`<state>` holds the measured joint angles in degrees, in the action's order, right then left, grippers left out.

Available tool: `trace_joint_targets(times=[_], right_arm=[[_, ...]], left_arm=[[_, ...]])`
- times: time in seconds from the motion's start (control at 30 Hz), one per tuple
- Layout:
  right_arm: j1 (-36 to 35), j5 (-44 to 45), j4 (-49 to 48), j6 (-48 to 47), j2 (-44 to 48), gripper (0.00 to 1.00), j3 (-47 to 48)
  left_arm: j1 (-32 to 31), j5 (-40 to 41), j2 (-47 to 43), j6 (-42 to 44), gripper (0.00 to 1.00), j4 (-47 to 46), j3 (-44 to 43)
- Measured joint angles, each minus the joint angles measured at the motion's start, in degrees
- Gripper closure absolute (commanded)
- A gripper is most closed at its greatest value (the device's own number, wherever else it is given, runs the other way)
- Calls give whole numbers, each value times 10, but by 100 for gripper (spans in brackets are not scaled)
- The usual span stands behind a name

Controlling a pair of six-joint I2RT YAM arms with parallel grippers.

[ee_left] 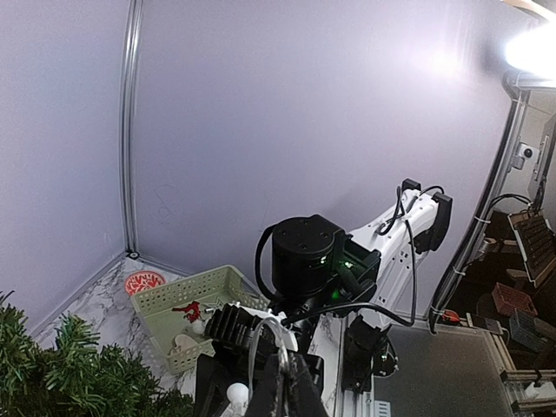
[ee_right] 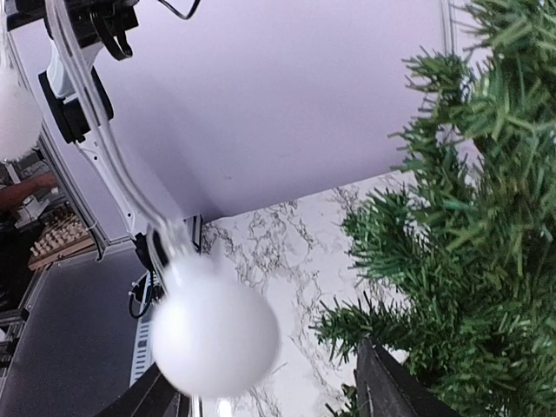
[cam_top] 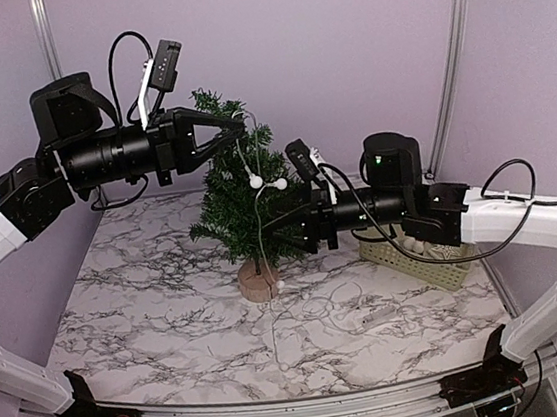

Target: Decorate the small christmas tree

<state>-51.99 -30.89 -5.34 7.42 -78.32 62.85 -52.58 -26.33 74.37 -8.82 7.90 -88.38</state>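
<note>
The small christmas tree point(cam_top: 235, 198) stands on its log-slice base point(cam_top: 259, 282) at the middle of the marble table. My left gripper point(cam_top: 240, 130) is high at the treetop, shut on the clear wire of a string of white ball lights point(cam_top: 255, 181). In the left wrist view the fingers point(ee_left: 287, 382) pinch the wire, with a ball point(ee_left: 236, 393) just below. The wire hangs down past the tree onto the table. My right gripper point(cam_top: 273, 231) is open at the tree's lower right branches. In the right wrist view a white ball point(ee_right: 215, 334) hangs between its open fingers point(ee_right: 382, 387), beside the tree point(ee_right: 469, 243).
A pale green basket point(cam_top: 417, 256) holding a few ornaments sits at the right behind the right arm; it also shows in the left wrist view point(ee_left: 195, 306). A round red disc point(ee_left: 145, 283) lies in the back corner. Purple walls close the back and sides.
</note>
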Motion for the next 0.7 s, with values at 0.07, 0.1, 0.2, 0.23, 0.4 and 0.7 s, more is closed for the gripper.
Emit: trace_joint_targets(times=[0.07, 0.1, 0.2, 0.23, 0.4, 0.7], right_arm=[[-7, -1, -26, 0, -16, 43, 10], [-8, 0, -37, 0, -20, 48, 11], [-10, -1, -59, 0, -32, 70, 11], [-10, -1, -66, 0, -35, 76, 11], [-12, 3, -79, 7, -36, 100, 11], [-12, 74, 7, 7, -8, 100, 95]], left_arm=[[0, 7, 0, 0, 100, 0, 0], [0, 10, 0, 0, 100, -1, 0], [0, 17, 0, 0, 100, -5, 0], [0, 19, 0, 0, 100, -7, 0], [2, 43, 0, -1, 100, -12, 0], [28, 140, -2, 5, 100, 2, -12]])
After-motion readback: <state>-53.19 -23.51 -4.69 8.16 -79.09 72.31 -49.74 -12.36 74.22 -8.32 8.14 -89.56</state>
